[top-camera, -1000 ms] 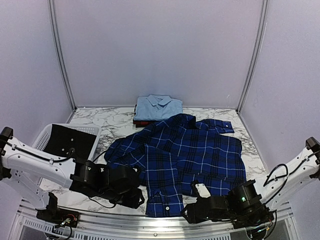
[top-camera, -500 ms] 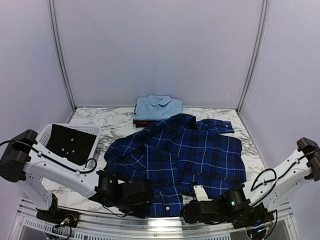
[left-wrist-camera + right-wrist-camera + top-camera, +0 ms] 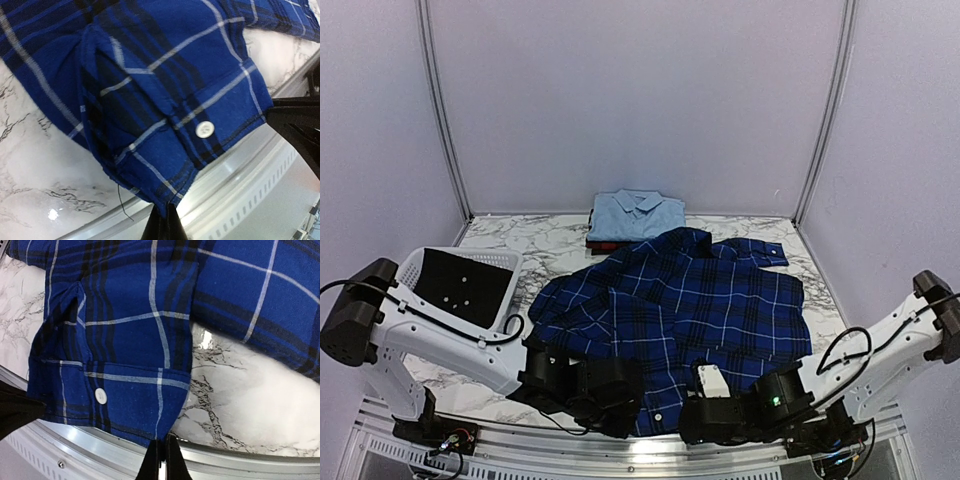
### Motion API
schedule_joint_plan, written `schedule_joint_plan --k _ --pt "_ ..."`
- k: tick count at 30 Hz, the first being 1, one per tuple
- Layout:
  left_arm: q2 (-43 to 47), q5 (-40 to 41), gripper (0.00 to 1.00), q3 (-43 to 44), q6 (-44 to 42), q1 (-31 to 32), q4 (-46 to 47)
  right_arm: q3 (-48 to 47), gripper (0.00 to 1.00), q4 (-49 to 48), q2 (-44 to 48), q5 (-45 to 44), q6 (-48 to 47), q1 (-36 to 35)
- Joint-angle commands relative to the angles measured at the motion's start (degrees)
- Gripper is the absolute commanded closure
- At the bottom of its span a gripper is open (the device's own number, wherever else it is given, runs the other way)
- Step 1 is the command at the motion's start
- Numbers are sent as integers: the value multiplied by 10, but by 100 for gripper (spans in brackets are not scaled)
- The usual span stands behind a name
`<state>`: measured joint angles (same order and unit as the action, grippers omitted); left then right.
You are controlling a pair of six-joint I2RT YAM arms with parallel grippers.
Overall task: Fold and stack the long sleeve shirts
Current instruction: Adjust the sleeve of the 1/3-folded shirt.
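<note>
Both arms work the near edge of the table (image 3: pixel 505 240), where the navy shirt (image 3: pixel 700 300) lies spread and its cuff (image 3: pixel 115 395) overlaps the rail (image 3: pixel 235 457). The left gripper (image 3: pixel 161 222) and right gripper (image 3: pixel 160 457) each look pinched tight on the cuff's very hem, close together. So thin a bite could slip on a pull, and the wrists risk knocking. Bare marble shows beside the sleeve; the basket (image 3: pixel 470 255) crowds the left, and the folded light blue shirt (image 3: pixel 635 215), atop a red shirt (image 3: pixel 603 245), holds the back
</note>
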<state>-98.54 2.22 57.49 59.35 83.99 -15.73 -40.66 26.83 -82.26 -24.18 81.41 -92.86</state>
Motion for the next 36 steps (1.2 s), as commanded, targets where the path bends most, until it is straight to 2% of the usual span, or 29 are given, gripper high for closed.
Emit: schedule_joint_plan --k 1,12,19,21,26,31,36 --pt "-8 -42 100 62 -31 11 2 -65 100 162 39 -38 -11 17" --pt "-130 -81 100 286 -59 12 0 -63 100 386 241 -72 -17 118" --pt "-197 -70 100 384 -47 12 3 -121 100 495 302 -119 -10 143" --pt "-207 -66 100 391 -39 11 7 -123 100 491 298 -118 -42 173" --pt "-224 -60 100 386 -25 3 29 -94 100 406 270 -78 -164 274" --pt "-262 -66 100 408 -18 -5 49 -84 100 383 246 -68 -249 383" --pt "-294 -66 100 444 -14 -5 54 -94 100 357 247 -57 -297 428"
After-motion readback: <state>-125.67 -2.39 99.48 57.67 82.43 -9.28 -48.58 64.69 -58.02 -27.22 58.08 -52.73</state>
